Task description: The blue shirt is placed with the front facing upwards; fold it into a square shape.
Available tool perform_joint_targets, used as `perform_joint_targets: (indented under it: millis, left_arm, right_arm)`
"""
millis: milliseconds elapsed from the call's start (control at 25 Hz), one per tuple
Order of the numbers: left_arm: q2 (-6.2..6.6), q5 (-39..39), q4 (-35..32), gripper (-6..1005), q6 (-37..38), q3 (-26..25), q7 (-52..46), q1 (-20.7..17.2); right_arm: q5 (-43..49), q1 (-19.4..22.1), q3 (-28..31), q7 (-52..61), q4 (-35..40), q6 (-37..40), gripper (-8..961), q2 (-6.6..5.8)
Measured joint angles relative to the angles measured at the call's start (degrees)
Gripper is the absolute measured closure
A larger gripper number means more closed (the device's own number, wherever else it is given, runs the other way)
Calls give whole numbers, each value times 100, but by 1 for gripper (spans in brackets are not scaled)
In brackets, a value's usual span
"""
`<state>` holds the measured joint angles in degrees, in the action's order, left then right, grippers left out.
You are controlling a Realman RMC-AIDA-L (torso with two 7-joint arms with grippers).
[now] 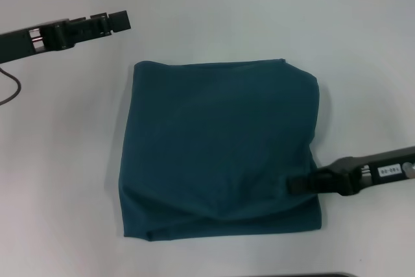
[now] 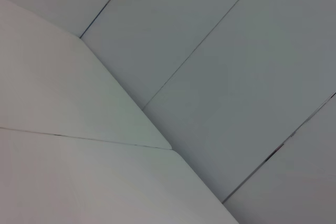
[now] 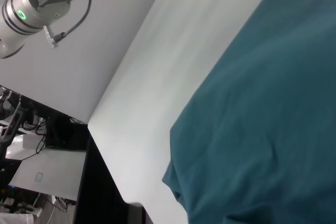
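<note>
Left gripper (image 1: 120,21): parked over bare table (image 1: 65,160) beyond the shirt's far left corner, well apart from it; I cannot tell its opening. Its wrist view gives only pale panels. Blue shirt (image 1: 220,147): folded roughly square, mid-table, plain side up. Right gripper (image 1: 295,185): at the shirt's right edge near the front corner; I cannot tell its grip. Only the right wrist view shows the table's edge (image 3: 105,145), with open surface beside the cloth.
</note>
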<state>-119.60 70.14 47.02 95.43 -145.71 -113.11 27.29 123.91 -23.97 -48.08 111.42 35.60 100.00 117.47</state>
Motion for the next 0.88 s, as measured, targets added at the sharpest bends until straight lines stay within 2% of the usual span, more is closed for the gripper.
perform_joint_targets:
  millis: [440, 880]
  left_arm:
    - [-37, -1, -10, 49, -106, 0, 0, -7]
    - [-28, -1, -44, 49, -123, -1, 42, -8]
  right_arm:
    - [3, 265, 298, -89, 7, 336, 915, -214]
    - [205, 218, 345, -8, -57, 376, 891, -242]
